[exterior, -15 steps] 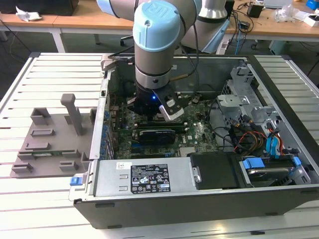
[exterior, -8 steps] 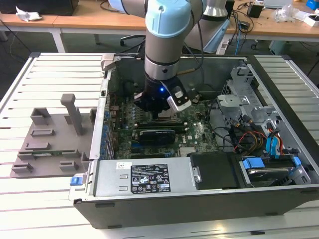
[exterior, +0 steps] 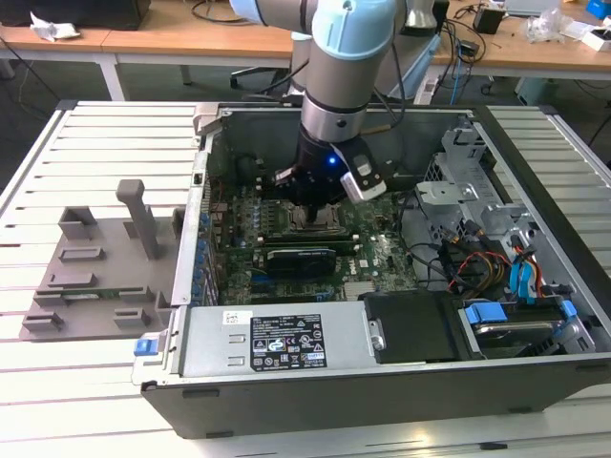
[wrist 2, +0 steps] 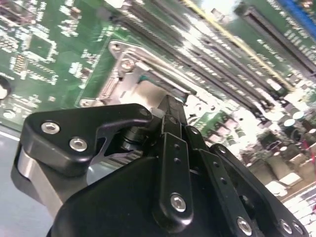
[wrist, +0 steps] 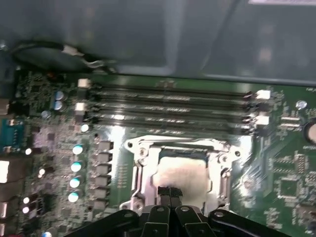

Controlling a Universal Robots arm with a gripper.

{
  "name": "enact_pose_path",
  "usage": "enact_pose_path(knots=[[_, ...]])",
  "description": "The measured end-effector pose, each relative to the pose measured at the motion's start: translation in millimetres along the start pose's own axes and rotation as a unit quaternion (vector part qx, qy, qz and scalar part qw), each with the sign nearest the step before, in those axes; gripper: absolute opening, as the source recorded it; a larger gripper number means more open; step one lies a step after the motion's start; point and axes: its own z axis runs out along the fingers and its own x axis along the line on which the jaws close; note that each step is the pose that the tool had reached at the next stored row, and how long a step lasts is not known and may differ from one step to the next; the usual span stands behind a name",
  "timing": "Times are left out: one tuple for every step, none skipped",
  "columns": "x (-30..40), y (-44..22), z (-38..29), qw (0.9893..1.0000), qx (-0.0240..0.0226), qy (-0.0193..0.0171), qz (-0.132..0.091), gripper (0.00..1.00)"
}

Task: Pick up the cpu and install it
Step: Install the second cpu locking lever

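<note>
The cpu (wrist: 183, 170) is a silvery square lying flat inside the metal socket frame (wrist: 139, 165) on the green motherboard. My gripper (wrist: 170, 191) hangs right over it, its two black fingertips (wrist: 164, 190) pressed together at the cpu's near edge with nothing between them. In the second wrist view the fingers (wrist 2: 170, 128) taper to a point over the cpu's pale top (wrist 2: 140, 94) and the socket bracket (wrist 2: 123, 61). In the exterior view the gripper (exterior: 315, 208) reaches down into the open computer case (exterior: 205, 172), and it hides part of the socket.
Several long memory slots (wrist: 168, 106) run just beyond the socket. A long black expansion card (exterior: 301, 258) lies nearer the case front, with the power supply (exterior: 277, 339) and drive bay (exterior: 516, 320) on its near side. A grey fixture (exterior: 95, 267) stands on the slatted table at the exterior view's left.
</note>
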Motion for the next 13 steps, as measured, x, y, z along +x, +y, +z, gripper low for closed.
enact_pose_path(knots=[[-2.6, 2.5, 0.0, 1.0, 0.0025, 0.0013, 0.0, 0.11], [-3.9, 4.3, -0.1, 1.0, 0.0054, 0.0017, 0.0, 0.11], [-4.6, 5.9, -0.7, 1.0, 0.0088, 0.0021, 0.001, 0.11], [-5.1, 8.1, -2.7, 0.9999, 0.0139, 0.0024, 0.001, 0.11], [-5.0, 9.2, -6.6, 0.9998, 0.018, 0.0028, 0.001, 0.11], [-4.8, 9.7, -10.3, 0.9998, 0.0198, 0.0029, 0.001, 0.11], [-4.4, 10.4, -18.4, 0.9997, 0.0225, 0.0031, 0.002, 0.11], [-3.9, 10.9, -26.1, 0.9997, 0.0241, 0.0032, 0.002, 0.11], [-3.2, 11.4, -36.4, 0.9997, 0.0253, 0.0033, 0.002, 0.11], [-2.8, 11.8, -43.2, 0.9997, 0.0259, 0.0033, 0.002, 0.11], [-2.5, 12.1, -47.8, 0.9996, 0.0262, 0.0033, 0.002, 0.11], [-2.0, 12.5, -54.6, 0.9996, 0.0266, 0.0034, 0.002, 0.11], [-1.5, 12.9, -63.0, 0.9996, 0.0271, 0.0034, 0.002, 0.11]])
